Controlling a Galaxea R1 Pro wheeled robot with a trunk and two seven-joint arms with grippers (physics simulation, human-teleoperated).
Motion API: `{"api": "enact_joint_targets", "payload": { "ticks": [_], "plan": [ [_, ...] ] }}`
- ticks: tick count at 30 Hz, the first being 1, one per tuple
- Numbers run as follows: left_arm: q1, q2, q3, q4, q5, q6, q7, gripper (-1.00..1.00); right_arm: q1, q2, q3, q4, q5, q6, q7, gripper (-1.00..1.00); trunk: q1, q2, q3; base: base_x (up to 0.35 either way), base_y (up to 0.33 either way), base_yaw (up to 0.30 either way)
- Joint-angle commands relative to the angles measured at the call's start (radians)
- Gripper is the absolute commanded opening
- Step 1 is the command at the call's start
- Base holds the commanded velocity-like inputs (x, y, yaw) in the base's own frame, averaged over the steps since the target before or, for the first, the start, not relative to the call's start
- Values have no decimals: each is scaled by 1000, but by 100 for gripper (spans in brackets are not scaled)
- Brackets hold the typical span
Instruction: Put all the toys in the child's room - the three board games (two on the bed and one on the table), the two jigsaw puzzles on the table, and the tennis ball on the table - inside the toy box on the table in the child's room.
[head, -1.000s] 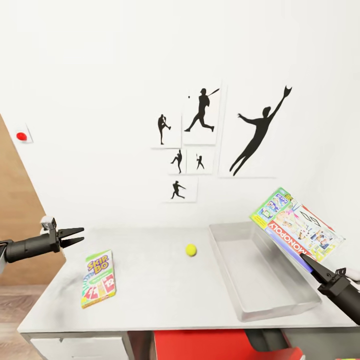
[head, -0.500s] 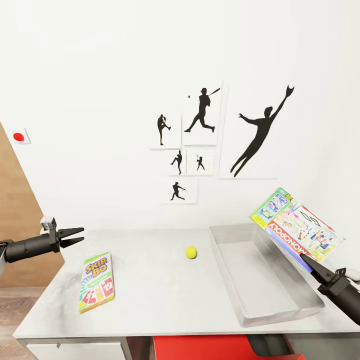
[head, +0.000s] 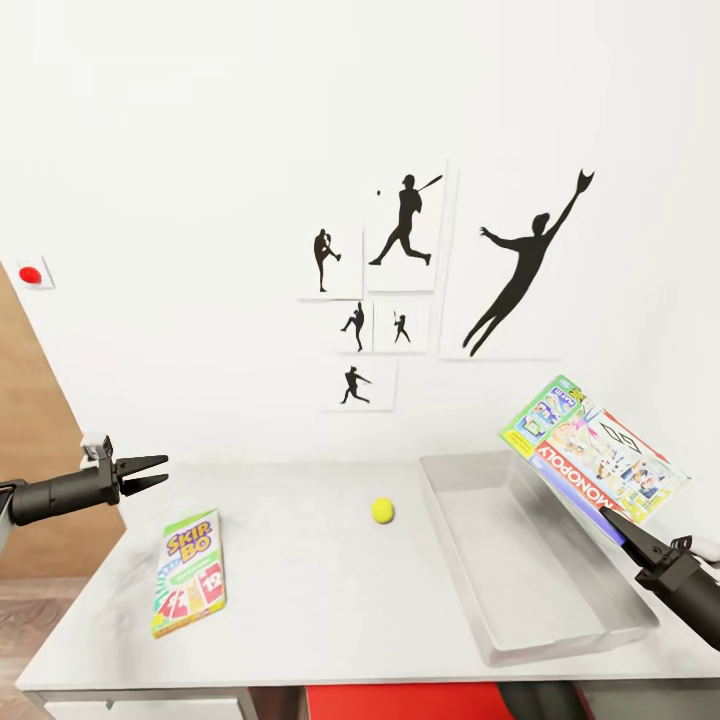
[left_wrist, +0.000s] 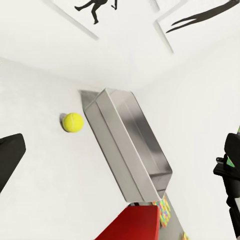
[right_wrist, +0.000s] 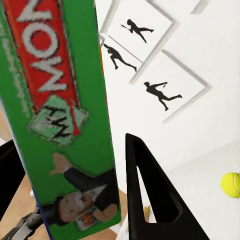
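Monopoly board game (head: 595, 448) tilted above toy box (head: 530, 560), pinched by raised right gripper (head: 612, 522); left gripper (head: 150, 472) spread, level.

bright, even, diffuse light with no visible source. the table (head: 300, 600) top has a faint sheen and soft, weak shadows. edges are crisp throughout, but the box print (right_wrist: 55, 100) looks blurry and pixelated up close.
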Motion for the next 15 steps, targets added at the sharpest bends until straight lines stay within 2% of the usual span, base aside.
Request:
{"api": "enact_joint_targets", "payload": {
  "ticks": [1,15],
  "plan": [
    [-1,0,1,0,-4,11,-6,100,-1,0,-1,0,-1,5,2,-100,1,-2,-2,50,0,0],
    [-1,0,1,0,-4,11,-6,100,-1,-2,-2,-1,-2,5,0,-100,1,-2,-2,8,0,0]
  ]
}}
